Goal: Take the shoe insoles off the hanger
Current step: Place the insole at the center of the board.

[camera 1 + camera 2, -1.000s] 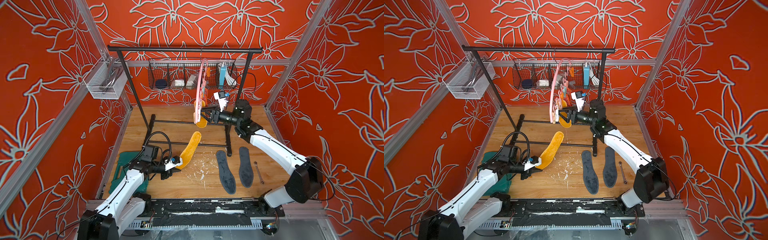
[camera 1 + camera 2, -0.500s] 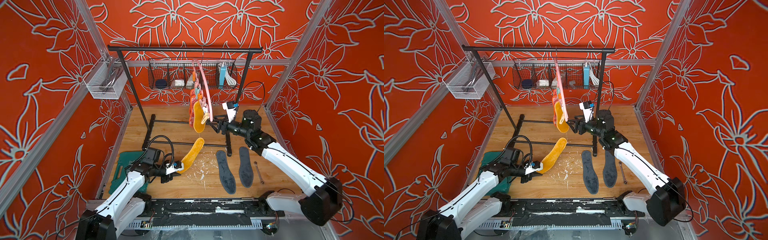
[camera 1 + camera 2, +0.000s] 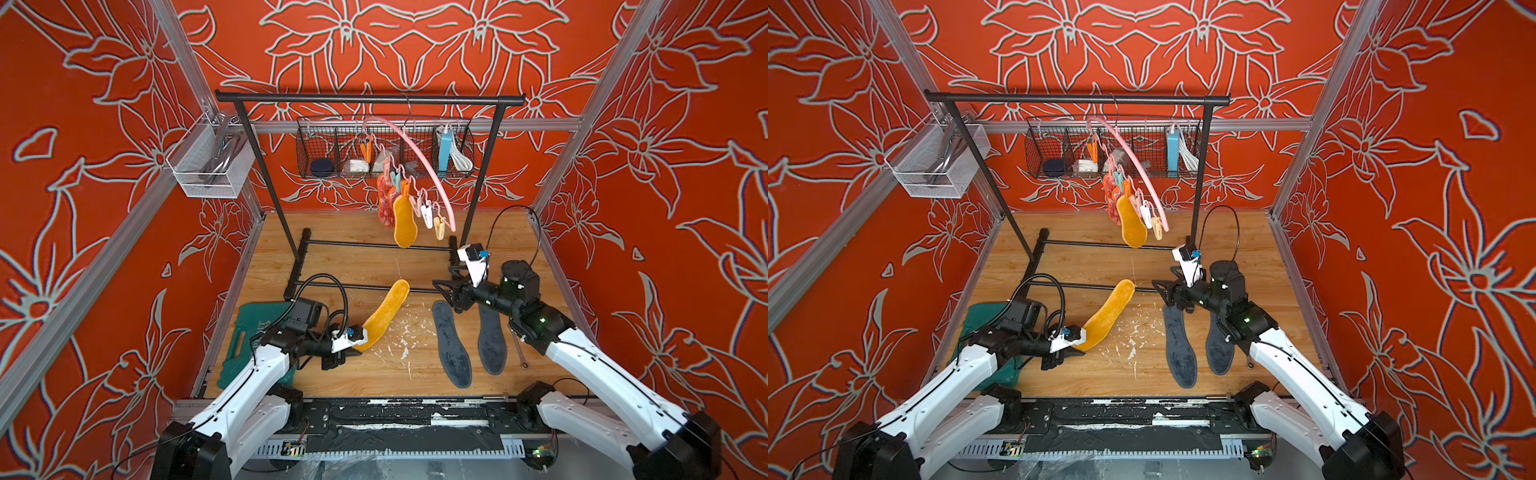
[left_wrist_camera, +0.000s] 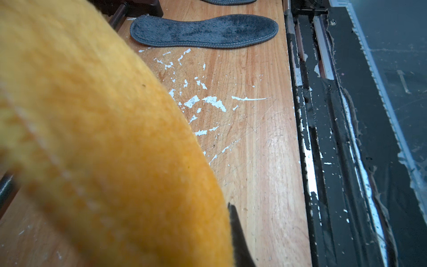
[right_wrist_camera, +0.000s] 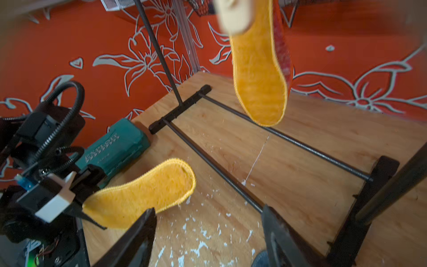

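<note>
**Left gripper** [image 3: 358,338]: at 7 o'clock on the table [image 3: 353,257], jaws clamped on the heel of the loose yellow insole [image 3: 384,313]. Its toe points toward 1 o'clock, close to the front base rail of the black rack [image 3: 370,98].

**Right gripper** [image 5: 208,219]: at 3 o'clock, jaws well apart, nothing between them. It is poised over the toes of the grey insoles [image 3: 451,345], which lie flat side by side at 5 o'clock.

**Hanger** [image 3: 419,158]: hooked on the rack's top bar at 12 o'clock, hanging tilted. The hanging yellow insole [image 3: 405,222] and the red-pink insoles [image 3: 384,203] are clipped to it, touching.

**Room:** bare wood between the loose yellow insole and the grey insoles. A green case [image 3: 245,336] sits at 8 o'clock against the table edge.
</note>
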Tool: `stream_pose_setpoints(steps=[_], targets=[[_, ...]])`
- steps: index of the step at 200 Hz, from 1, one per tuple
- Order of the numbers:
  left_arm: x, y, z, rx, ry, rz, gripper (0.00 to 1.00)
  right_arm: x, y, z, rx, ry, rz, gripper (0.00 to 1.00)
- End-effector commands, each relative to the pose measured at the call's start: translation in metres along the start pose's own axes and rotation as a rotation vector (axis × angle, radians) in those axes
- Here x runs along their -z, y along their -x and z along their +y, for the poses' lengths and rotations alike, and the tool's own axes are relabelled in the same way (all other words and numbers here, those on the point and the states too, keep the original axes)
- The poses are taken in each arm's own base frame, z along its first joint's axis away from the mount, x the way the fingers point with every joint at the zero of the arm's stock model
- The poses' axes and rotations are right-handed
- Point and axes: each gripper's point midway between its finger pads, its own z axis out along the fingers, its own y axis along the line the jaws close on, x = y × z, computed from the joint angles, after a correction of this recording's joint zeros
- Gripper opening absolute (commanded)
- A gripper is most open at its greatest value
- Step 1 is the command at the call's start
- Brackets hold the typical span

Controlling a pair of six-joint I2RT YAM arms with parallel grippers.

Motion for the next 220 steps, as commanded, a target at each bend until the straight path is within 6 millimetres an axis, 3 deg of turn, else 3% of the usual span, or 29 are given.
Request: stream_pose_setpoints(steps=[1,21,44,68,95,136,165,202,220], targets=[[0.004,0.006,-0.006,-0.022,-0.03,-0.014,0.0,0.003,-0.016,0.009,-0.104,0.053,0.015,0.75],[0.003,0.001,-0.012,-0.085,-0.047,0.009,0.0,0.003,-0.037,0.024,-0.205,0.16,0.037,0.76],[0.005,-0.006,-0.022,-0.174,-0.083,0.045,0.0,0.001,-0.063,0.015,-0.211,0.112,0.091,0.78],[0.0,-0.019,-0.031,-0.261,-0.121,0.079,0.0,-0.004,-0.079,0.022,-0.16,0.168,0.163,0.81],[0.0,-0.018,-0.034,-0.266,-0.133,0.072,0.0,-0.016,-0.096,0.01,-0.169,0.121,0.201,0.8],[0.0,-0.019,-0.038,-0.277,-0.14,0.073,0.0,-0.027,-0.104,0.036,-0.057,0.254,0.217,0.8],[-0.003,-0.025,-0.04,-0.293,-0.147,0.083,0.0,-0.019,-0.102,0.061,0.062,0.361,0.195,0.81],[-0.003,-0.024,-0.039,-0.286,-0.137,0.082,0.0,-0.011,-0.093,0.041,0.138,0.199,0.176,0.82],[-0.004,-0.024,-0.037,-0.287,-0.128,0.082,0.0,0.0,-0.087,0.04,0.197,0.178,0.16,0.82]])
